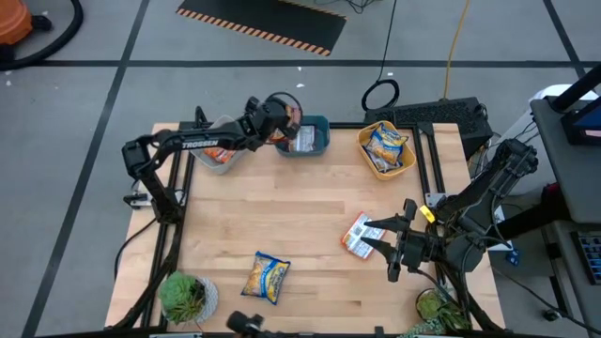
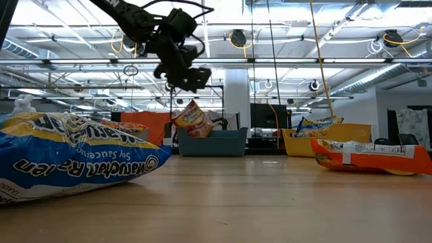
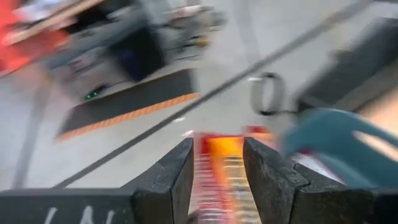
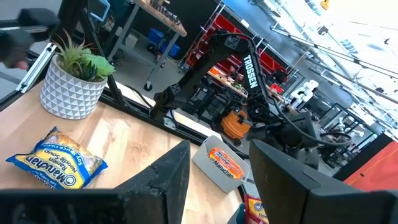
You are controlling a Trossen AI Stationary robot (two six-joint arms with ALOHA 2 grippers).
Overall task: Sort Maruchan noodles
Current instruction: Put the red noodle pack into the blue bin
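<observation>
The left gripper, clamped on an orange plastic ramen packet above the far teal plastic tub, should centre before letting go, while the right gripper, fingers apart, hovers high over a silver-white-and-red packet near right.

Yellow-blue packet, teal tub
</observation>
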